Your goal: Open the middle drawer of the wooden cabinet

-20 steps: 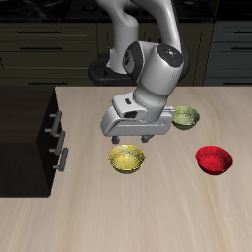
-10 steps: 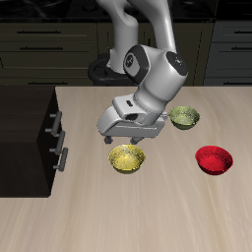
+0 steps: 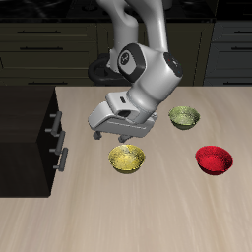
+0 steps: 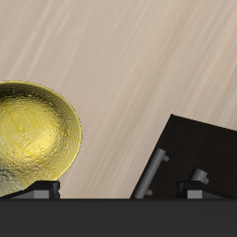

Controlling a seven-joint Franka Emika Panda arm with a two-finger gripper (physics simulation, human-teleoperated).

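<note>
The gripper (image 3: pixel 111 135) is hovering above the yellow bowl (image 3: pixel 127 157), its jaws open and empty. The middle drawer (image 3: pixel 59 129) is sitting shut in the wooden cabinet (image 3: pixel 25 138); reaching and pulling remain.

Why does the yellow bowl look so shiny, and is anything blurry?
In the wrist view the yellow bowl glints with bright speckled highlights; the wooden cabinet stays very dark, only its silver handles catching light. In the exterior view everything looks slightly soft, with faint shadows under the bowls.
</note>
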